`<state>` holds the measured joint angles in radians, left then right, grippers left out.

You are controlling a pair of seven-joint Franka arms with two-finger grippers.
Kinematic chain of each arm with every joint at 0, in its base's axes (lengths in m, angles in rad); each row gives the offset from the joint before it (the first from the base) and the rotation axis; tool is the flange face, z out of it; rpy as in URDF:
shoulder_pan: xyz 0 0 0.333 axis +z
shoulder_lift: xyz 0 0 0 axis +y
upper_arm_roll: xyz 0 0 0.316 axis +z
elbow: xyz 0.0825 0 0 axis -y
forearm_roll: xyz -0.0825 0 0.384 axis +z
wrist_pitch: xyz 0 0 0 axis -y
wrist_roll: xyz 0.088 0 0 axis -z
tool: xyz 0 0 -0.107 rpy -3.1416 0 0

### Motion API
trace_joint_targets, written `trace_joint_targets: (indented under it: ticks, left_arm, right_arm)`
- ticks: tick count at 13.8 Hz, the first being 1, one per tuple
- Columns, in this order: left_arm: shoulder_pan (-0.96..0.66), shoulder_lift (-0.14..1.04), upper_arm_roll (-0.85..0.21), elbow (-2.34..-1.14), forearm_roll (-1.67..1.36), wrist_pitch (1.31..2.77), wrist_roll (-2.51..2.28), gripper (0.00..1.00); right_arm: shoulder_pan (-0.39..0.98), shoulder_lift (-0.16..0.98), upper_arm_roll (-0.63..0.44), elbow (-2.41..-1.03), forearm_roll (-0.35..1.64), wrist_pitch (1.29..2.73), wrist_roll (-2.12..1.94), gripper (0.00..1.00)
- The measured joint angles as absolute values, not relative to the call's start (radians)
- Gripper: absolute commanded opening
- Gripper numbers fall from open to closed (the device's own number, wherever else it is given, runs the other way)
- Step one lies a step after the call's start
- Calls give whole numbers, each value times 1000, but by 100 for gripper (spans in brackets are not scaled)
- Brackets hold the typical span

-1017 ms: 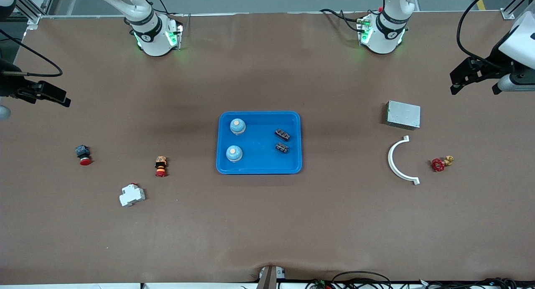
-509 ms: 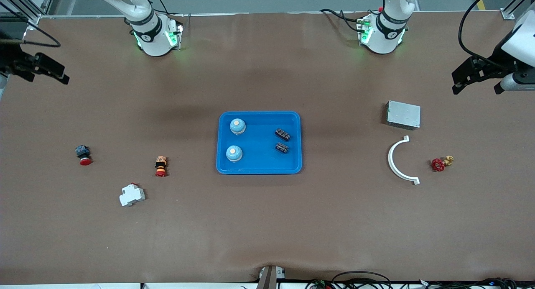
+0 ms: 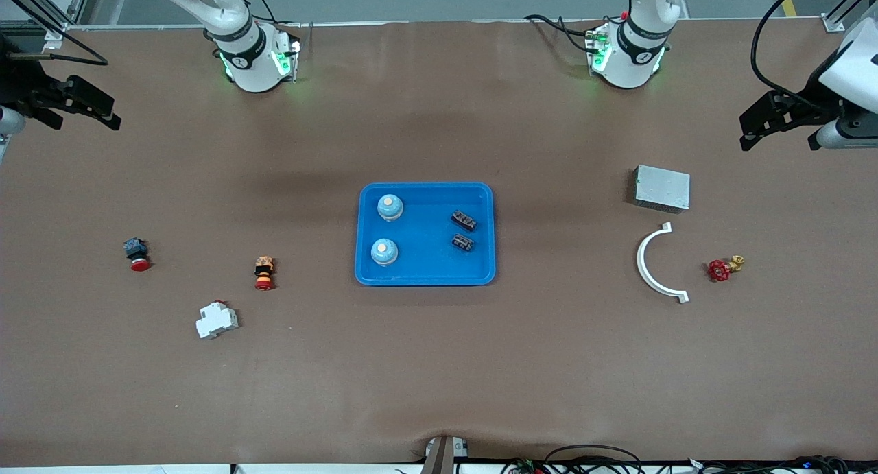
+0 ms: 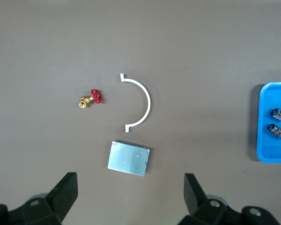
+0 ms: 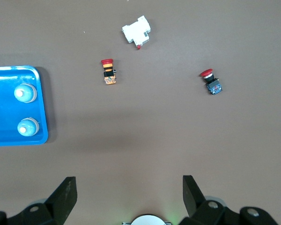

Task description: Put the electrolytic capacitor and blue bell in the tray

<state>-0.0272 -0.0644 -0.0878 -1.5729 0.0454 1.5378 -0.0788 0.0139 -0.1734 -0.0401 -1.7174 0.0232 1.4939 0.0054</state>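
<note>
Brown table: tray (image 3: pixel 424 276) lies long axis arm-to-arm (both end effectors (image 4: pixel 131 197) (image 5: pixel 129 197) wide, empty).

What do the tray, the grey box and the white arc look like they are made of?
The tray: likely moulded plastic, saturated blue, rounded rim. Grey box: probably sheet metal, dull silvery, crisp folded edges. White arc: apparently rigid plastic, matte uniform white; not certain.
</note>
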Motion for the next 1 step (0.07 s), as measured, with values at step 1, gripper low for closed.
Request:
trace_joint_targets:
  ticks: [1]
  left_arm:
    - [-27,-64,-88,-1573,45,1531,-79,100]
  right_arm:
    - [14,-173,-43,-1717,23,1494,-5,100]
